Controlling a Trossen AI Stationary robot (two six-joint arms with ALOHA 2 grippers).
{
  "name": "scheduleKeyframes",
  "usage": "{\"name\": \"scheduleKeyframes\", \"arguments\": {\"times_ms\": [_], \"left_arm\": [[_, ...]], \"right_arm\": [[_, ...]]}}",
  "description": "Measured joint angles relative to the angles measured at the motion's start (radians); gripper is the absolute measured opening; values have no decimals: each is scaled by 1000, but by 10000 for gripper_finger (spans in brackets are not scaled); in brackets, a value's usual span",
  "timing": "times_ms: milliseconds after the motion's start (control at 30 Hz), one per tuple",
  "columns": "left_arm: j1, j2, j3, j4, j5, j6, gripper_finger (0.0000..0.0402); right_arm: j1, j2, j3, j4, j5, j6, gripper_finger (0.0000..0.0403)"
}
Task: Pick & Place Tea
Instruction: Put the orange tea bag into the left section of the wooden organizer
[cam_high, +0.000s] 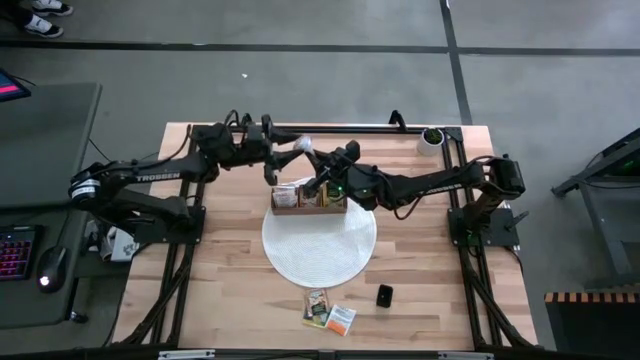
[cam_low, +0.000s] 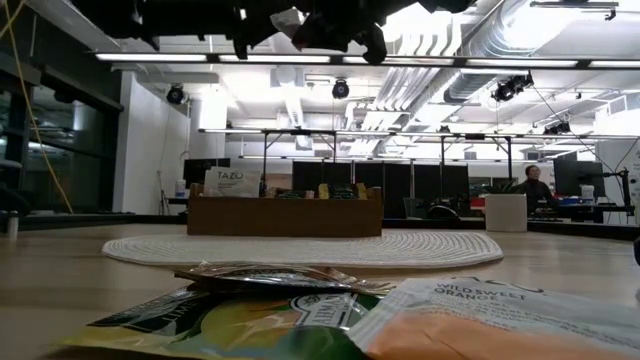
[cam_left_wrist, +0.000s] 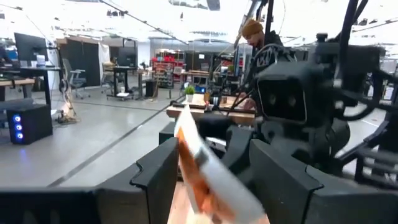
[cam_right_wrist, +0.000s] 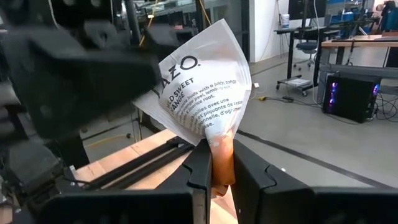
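An orange-and-white tea packet (cam_high: 303, 143) (cam_right_wrist: 205, 87) hangs in the air over the table's far middle, above and behind the wooden box (cam_high: 308, 198). My right gripper (cam_right_wrist: 221, 152) (cam_high: 318, 160) is shut on it. My left gripper (cam_left_wrist: 212, 149) (cam_high: 283, 158) faces it from the left and is open. The packet (cam_left_wrist: 199, 162) stands in the left gripper's gap with room on both sides. More tea packets (cam_high: 330, 315) (cam_low: 300, 320) lie flat near the front edge. My right gripper pinches the packet's orange end (cam_right_wrist: 222, 158) between its two fingers. The fingers come in about level from the table's right side. The packet stands up above the fingers, its white printed part (cam_right_wrist: 199, 81) curled and bent, lifted clear of box and table.
The box stands on a round white woven mat (cam_high: 320, 255) at mid-table and holds upright packets (cam_low: 232, 182). A small black object (cam_high: 385, 295) lies near the loose packets. A white pot with a plant (cam_high: 432, 138) sits at the far right corner.
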Motion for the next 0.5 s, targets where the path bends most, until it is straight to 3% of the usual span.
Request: {"name": "scheduleKeyframes", "arguments": {"times_ms": [500], "left_arm": [[0,0,38,-112,-45,0,193]], "right_arm": [[0,1,0,-33,-1,3,30]]}}
